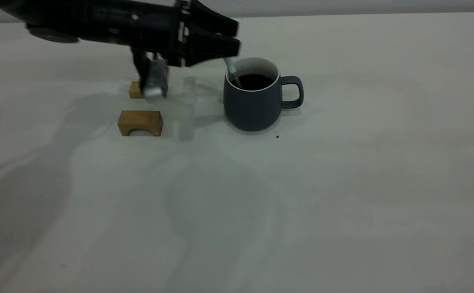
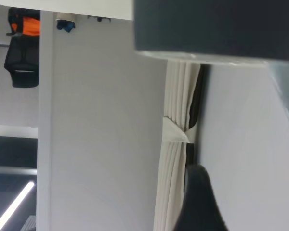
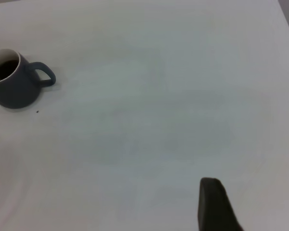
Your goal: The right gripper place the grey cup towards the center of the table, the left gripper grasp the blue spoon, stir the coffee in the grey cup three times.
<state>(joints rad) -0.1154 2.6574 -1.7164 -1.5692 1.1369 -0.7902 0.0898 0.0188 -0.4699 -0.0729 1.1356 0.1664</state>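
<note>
The grey cup (image 1: 253,106) stands upright near the middle of the table (image 1: 343,183), its handle towards the right arm's side, with dark coffee (image 1: 254,81) inside. My left gripper (image 1: 237,37) hovers just over the cup's left rim, open around the blue spoon (image 1: 231,68). The spoon's grey neck slants down into the coffee; its handle is hidden between the fingers. In the right wrist view the cup (image 3: 12,86) sits far off, and my right gripper (image 3: 254,207) stands open over bare table, holding nothing. The left wrist view shows the cup close up and one dark finger (image 2: 197,202) against a wall.
Two small wooden blocks lie left of the cup: one arch-shaped block (image 1: 140,122) in front, another (image 1: 136,88) partly behind the left arm's silver module (image 1: 155,83). A tiny dark speck (image 1: 277,136) lies by the cup's base.
</note>
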